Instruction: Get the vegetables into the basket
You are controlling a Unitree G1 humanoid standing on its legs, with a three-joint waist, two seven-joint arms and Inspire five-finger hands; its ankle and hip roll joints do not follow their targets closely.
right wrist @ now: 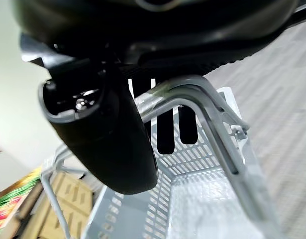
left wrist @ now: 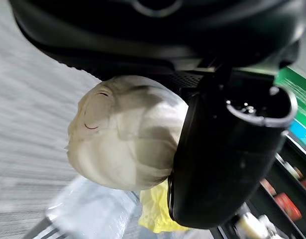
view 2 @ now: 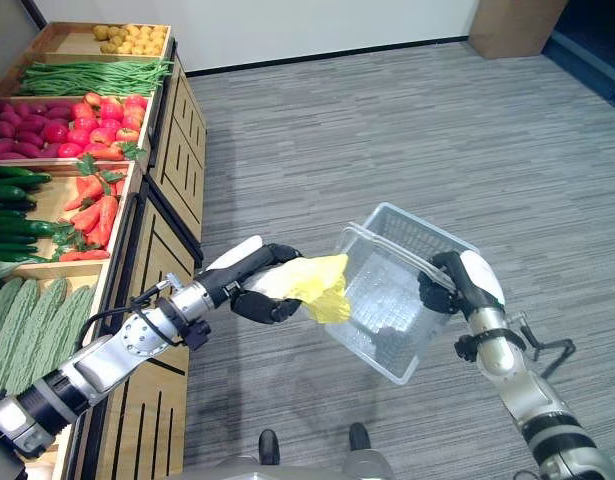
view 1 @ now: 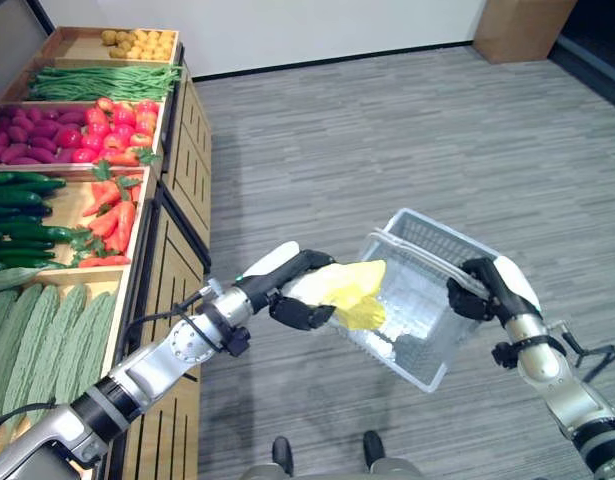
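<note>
My left hand is shut on a pale cabbage with yellow leaves, holding it in the air right at the near rim of the basket. In the left wrist view the cabbage's white rounded end sits against the thumb. The clear grey plastic basket hangs tilted above the floor, its mouth turned toward the cabbage. My right hand is shut on the basket's handle at its right side. I see nothing inside the basket.
A wooden produce stand runs along the left, with potatoes, green beans, tomatoes, carrots, cucumbers and pale green gourds. Grey carpet stretches to the right. A wooden box stands at the far wall.
</note>
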